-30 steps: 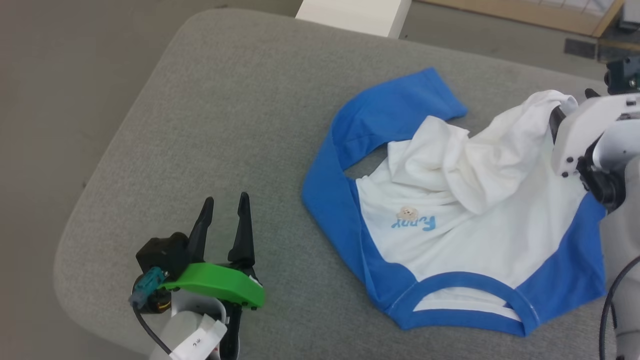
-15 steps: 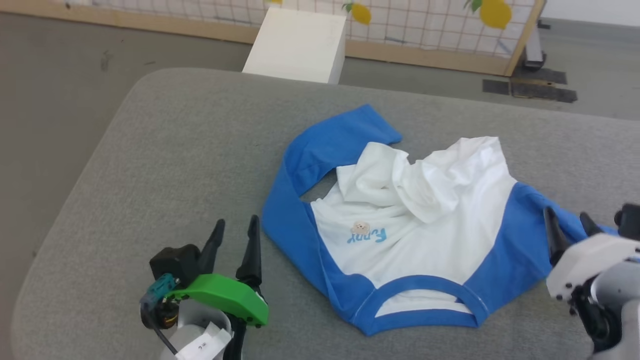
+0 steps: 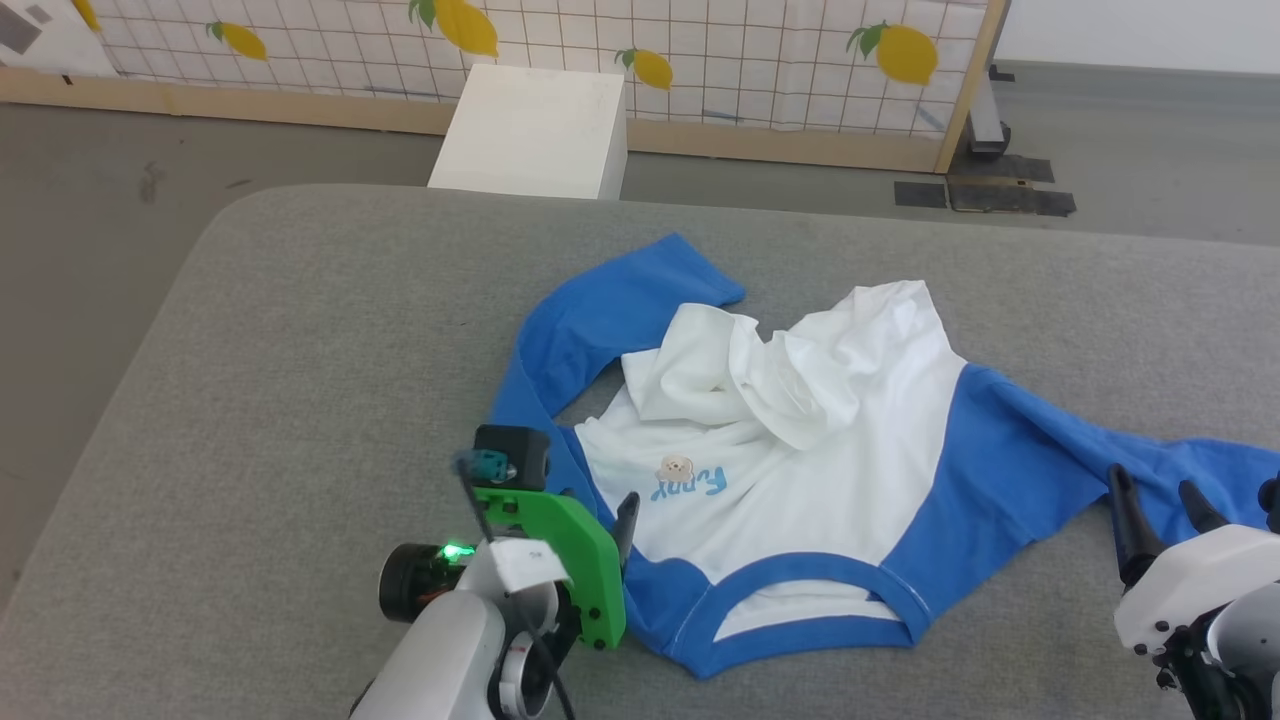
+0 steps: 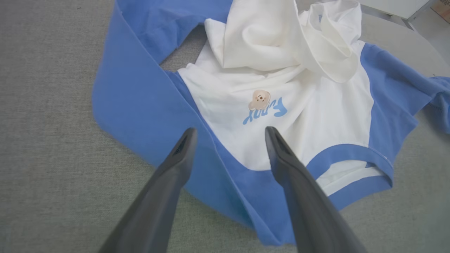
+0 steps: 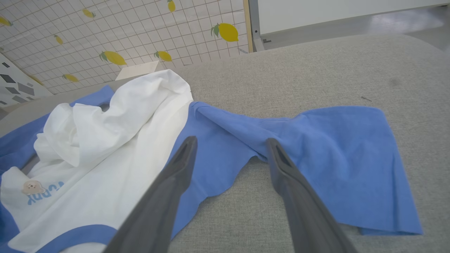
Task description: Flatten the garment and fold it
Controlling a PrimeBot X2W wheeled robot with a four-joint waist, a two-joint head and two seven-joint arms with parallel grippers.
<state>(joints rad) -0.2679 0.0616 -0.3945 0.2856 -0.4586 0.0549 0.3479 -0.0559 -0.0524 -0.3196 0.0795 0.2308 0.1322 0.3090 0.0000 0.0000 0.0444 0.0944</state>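
The garment [image 3: 830, 470] lies on the grey padded table with its collar toward me. Its white body [image 4: 228, 88] is bunched up in folds at the far side, and a blue sleeve spreads out to each side. My left gripper [image 3: 615, 508] hangs open just above the blue shoulder beside the small bear print [image 4: 259, 99], its fingers astride the blue-white seam [image 4: 229, 130]. The green bracket hides most of its fingers in the head view. My right gripper [image 3: 1152, 480] is open at the lower right, well above the right sleeve [image 5: 316, 140], holding nothing.
The grey table [image 3: 300, 350] has a rounded left edge with bare floor beyond it. A white box [image 3: 530, 130] stands past the far edge, in front of a lemon-patterned panel [image 3: 700, 50]. Bare table surface lies left of the garment and at the far right [image 5: 351, 70].
The head camera has tilted up. My left gripper has swung right onto the garment's left shoulder. My right gripper has come away from the white hem, over to the right sleeve.
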